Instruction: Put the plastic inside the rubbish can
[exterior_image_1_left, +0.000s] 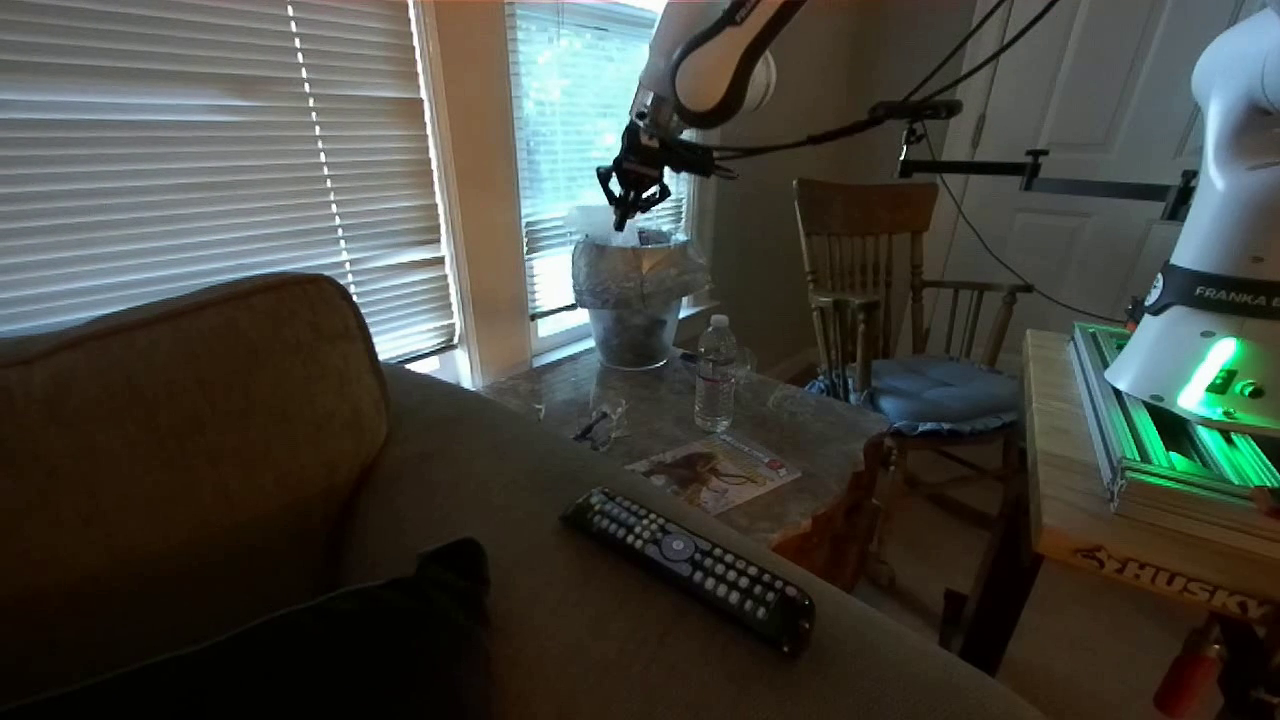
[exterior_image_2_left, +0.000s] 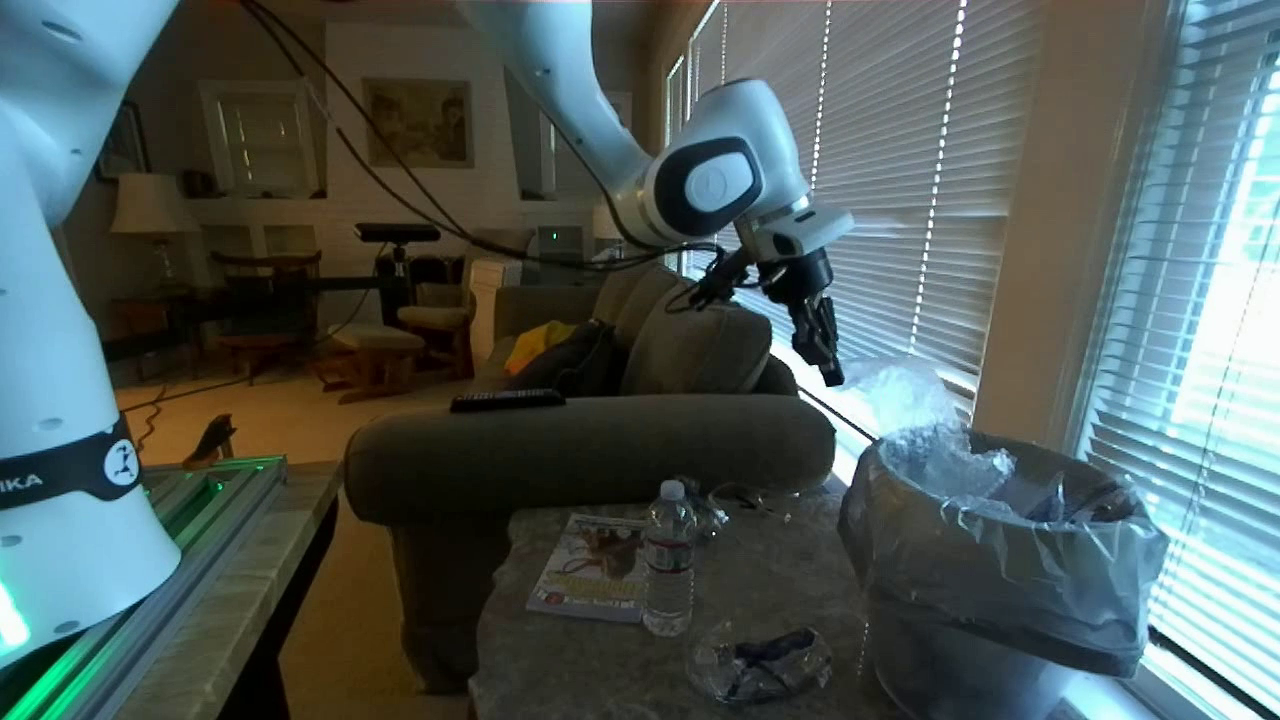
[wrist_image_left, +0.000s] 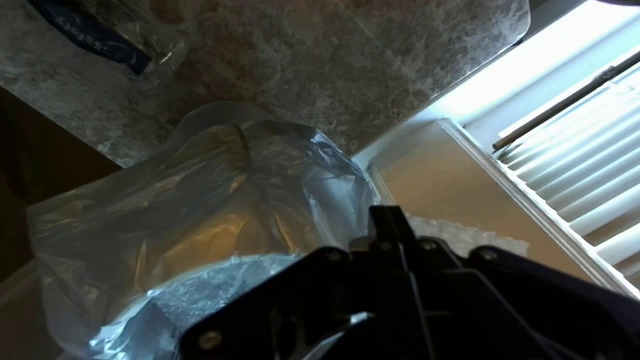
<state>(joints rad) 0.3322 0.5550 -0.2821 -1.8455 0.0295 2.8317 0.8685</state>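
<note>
table by window: plastic juts above rubbish can, just beside closed hand; grip on it unclear.

The black band around the robot base reads "FRANKA" and, in an exterior view, only "IKA" beside a round emblem; below the base, the workbench edge bears "HUSKY". Well apart from the base, print on the magazine and dark wrapper is unclear.

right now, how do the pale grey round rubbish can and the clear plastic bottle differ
The rubbish can is wider and taller than the bottle. The rubbish can is open-topped and lined with a translucent bag; the bottle is capped. Both stand upright on the mottled table.
</note>
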